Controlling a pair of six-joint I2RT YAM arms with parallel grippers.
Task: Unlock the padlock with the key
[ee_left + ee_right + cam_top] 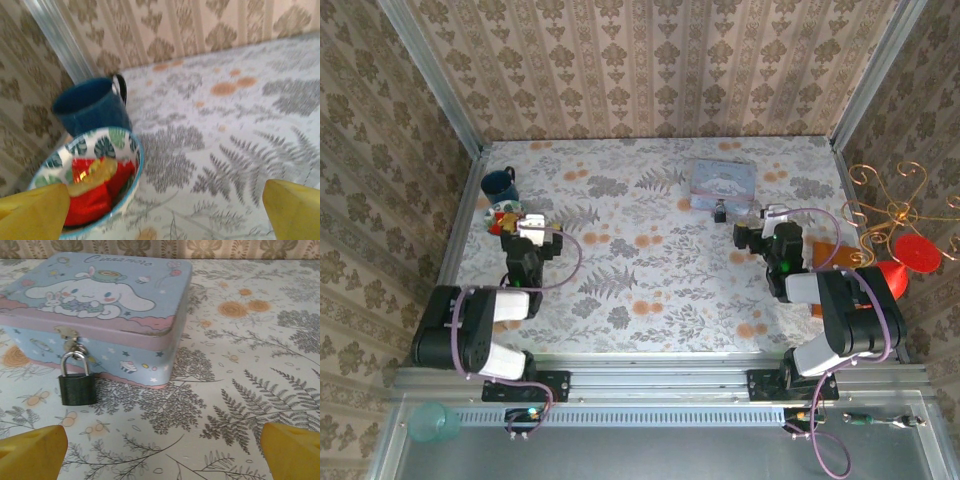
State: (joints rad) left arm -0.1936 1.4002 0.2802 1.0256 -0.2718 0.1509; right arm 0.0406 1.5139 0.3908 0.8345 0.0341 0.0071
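While both arms reach out low over the table (650,290), each hand stands released, fingers spread wide, nothing between them.

- Table: pale cloth printed with grey ferns and orange flowers, patterned walls on three sides.
- Right hand (160,452): yellow fingertips (31,452) at the two lower corners of the wrist view, bare cloth between them.
- Tin (95,305): pale blue, pink band round the lid, cartoon rabbit-like figure on top. Lies flat on the table ahead of the right hand, off to its left; lid down.
- Left hand (162,215): jaws equally wide, over the table's left part, well apart from the tin.
- Mug (90,107): dark blue, upright, handle turned away from the hand. Ahead-left of the left hand, beyond the bowl and touching or just beside it; cannot tell which.
- Bowl (100,150): leaf-print inside, blue rim, red and yellow wrappers in it. Just ahead of the left hand's left fingertip.
- Padlock (77,385): small, dark body, silvery shackle closed through the hasp (65,332) on the tin's near wall. Body rests on the cloth against that wall, ahead of the right hand's left fingertip, not touched by it.
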